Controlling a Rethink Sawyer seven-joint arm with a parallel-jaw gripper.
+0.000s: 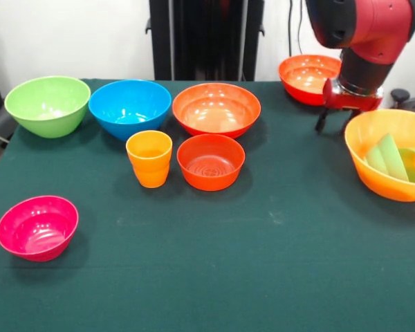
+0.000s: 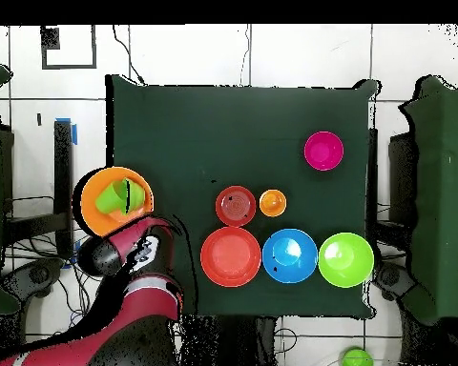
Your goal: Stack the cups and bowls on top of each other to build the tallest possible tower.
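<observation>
Gripper (image 1: 337, 124) at upper right, fingers apart, we think, holding nothing. Orange cup (image 1: 149, 158) at centre left: light, stiff, slippery plastic; we'd pinch its rim wall.

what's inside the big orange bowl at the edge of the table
The large orange bowl holds a translucent green cup lying tilted, with more green plastic beside it at the frame edge. The bowl's near wall hides its floor and whatever lies lower.

Claw (image 1: 336, 123) beside large orange bowl (image 1: 373, 166) holding tipped green cup (image 1: 391, 158); orange cup (image 1: 149, 158) upright mid-table.
</observation>
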